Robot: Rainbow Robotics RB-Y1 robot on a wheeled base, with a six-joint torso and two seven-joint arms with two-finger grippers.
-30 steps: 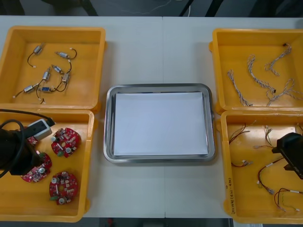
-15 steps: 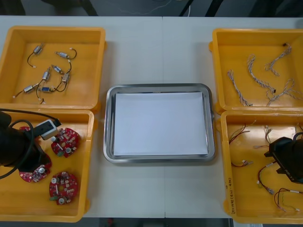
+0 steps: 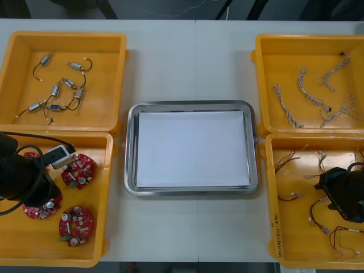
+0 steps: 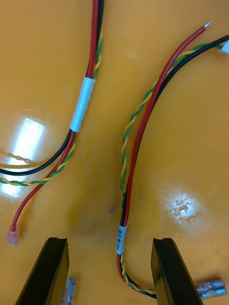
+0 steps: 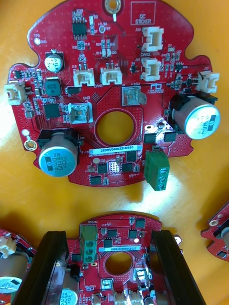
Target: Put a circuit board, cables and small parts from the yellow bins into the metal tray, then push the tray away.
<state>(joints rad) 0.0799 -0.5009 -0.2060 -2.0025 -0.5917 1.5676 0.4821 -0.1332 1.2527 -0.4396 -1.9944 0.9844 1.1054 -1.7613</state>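
Nothing lies in the metal tray (image 3: 129, 149) yet: the left tool (image 5: 109, 238), spread wide, straddles a circuit board (image 5: 119, 262) at the tray's 8 o'clock, and the right tool (image 4: 109, 245), equally wide, straddles a red and yellow cable (image 4: 125, 209) at 4 o'clock.

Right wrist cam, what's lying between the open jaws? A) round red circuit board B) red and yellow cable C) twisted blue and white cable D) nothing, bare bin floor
B: the right gripper has its jaws apart over the floor of a yellow bin, and a red and yellow cable runs up between them.
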